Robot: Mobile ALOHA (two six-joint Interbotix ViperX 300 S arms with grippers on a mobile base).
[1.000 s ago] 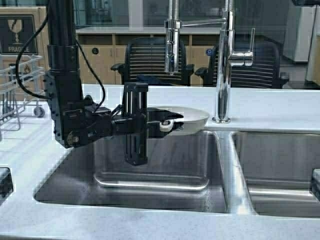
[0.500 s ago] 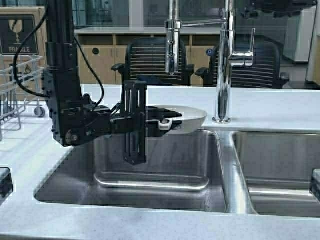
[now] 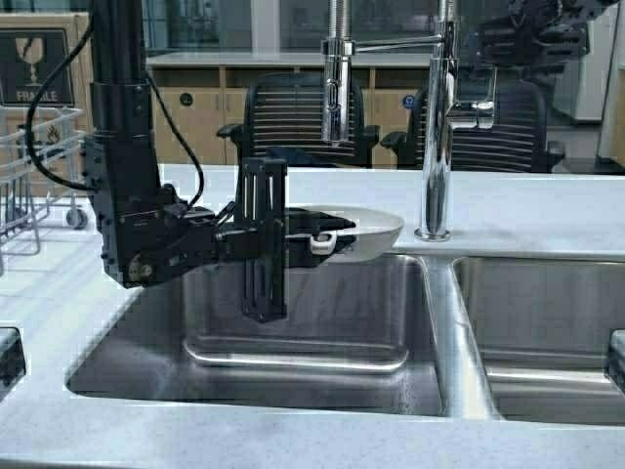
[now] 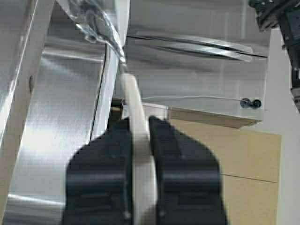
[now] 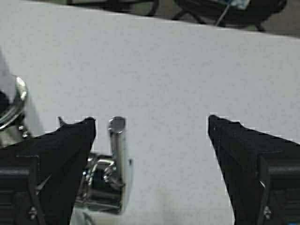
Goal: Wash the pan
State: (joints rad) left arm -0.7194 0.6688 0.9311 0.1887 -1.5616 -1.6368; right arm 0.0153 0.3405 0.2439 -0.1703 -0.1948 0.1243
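High view. The left pincer is clamped on the short handle of the pan, holding it above the back edge of the left sink basin, below and slightly right of the hanging spray head. The pan lies nearly level, rim up; its long axis runs left to right, handle toward the left arm and bowl toward the tall faucet column. The bowl's far edge stops just short of the faucet base. The right pincer is raised at the upper right, beside the faucet lever. A wire rack stands on the pale bench at far left.

Left wrist view. The two dark fingers press on either side of the cream handle, which runs straight away from the camera between them. The pan is seen edge-on; beyond it lie steel sink walls.

Right wrist view. The right pincer is spread wide and holds nothing; the upright chrome lever stands in the gap close to one finger, above the white bench.
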